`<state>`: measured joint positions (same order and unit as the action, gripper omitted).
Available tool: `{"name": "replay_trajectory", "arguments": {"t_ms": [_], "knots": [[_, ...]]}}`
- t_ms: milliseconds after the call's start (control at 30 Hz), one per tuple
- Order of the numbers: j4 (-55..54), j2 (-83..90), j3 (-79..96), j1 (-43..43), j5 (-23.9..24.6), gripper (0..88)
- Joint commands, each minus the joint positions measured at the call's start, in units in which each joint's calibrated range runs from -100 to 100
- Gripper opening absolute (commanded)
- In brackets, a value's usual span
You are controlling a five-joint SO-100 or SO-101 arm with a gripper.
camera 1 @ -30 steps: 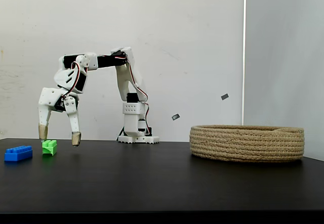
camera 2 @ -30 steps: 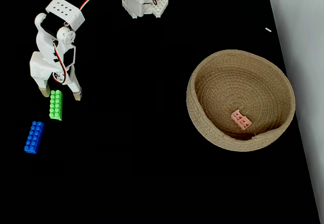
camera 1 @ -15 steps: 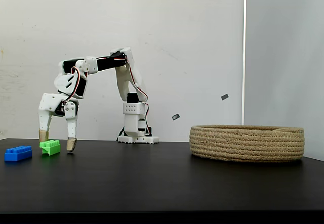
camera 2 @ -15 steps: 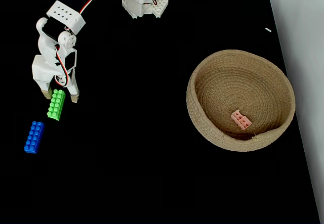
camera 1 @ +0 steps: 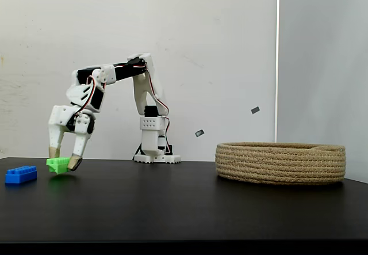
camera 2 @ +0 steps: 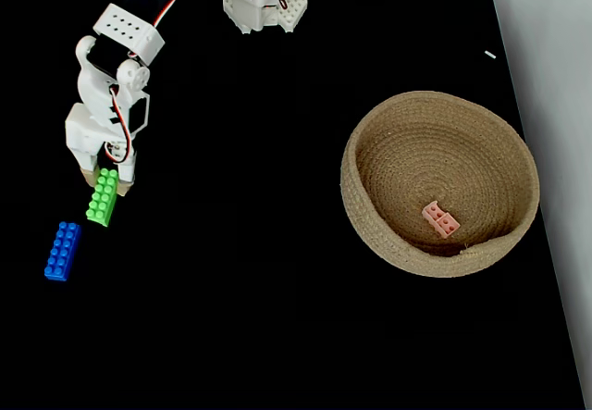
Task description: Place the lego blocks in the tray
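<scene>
My gripper (camera 1: 63,159) hangs low over the left of the black table, its fingers closed in on the far end of the long green lego block (camera 1: 57,165). From above, the gripper (camera 2: 107,179) grips the top end of that green block (camera 2: 102,203), which sits slightly tilted. The long blue block (camera 1: 20,174) lies apart to the left, and in the top-down fixed view the blue block (camera 2: 62,251) is below and left of the green one. A pale pink block (camera 2: 441,217) lies inside the rope tray (camera 2: 370,234), which stands far right (camera 1: 280,163).
The arm's base (camera 1: 154,145) stands at the back of the table, seen at the top edge (camera 2: 264,3) from above. A wide stretch of black tabletop (camera 2: 240,243) separates the blocks from the tray. A white wall rises behind.
The gripper's fingers have closed from wide apart onto the green block. The block has shifted and tilted slightly. The blue and pink blocks have not moved.
</scene>
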<state>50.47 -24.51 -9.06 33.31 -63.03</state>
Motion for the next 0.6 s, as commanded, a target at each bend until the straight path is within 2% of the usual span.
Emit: {"name": "replay_trajectory", "arguments": {"t_ms": [0,233,567], "knots": [[1.1,14.6,-2.2,-8.2,6.7,0.0],[7.0,24.1,-4.6,-25.6,14.4,0.0],[6.1,31.5,6.4,-49.7,20.2,0.0]]}}
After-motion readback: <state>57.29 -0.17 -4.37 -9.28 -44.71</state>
